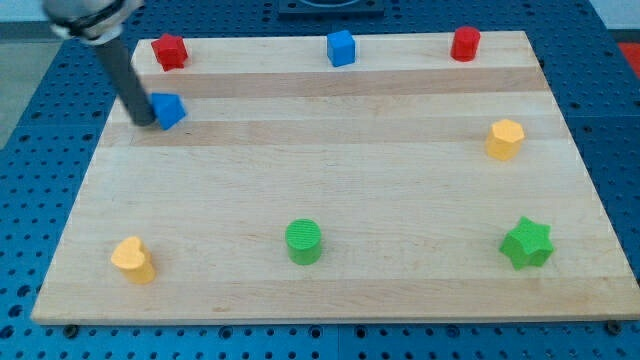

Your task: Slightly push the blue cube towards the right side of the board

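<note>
Wooden board (330,200), blue pegboard (40,110) beneath

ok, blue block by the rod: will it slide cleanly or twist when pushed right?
Blue block probably slides, not rolls: flat faces on smooth wooden board. It looks small, likely light. My tip sits at its left, slightly low, so it may twist.

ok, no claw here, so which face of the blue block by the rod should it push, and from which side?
Push the face toward the view's left on the blue block, driving toward the view's right. My tip already sits at that side, apparently touching it. The block looks turned slightly, so contact near mid-face should limit spin. The other blue block at the view's top is off the path.
</note>
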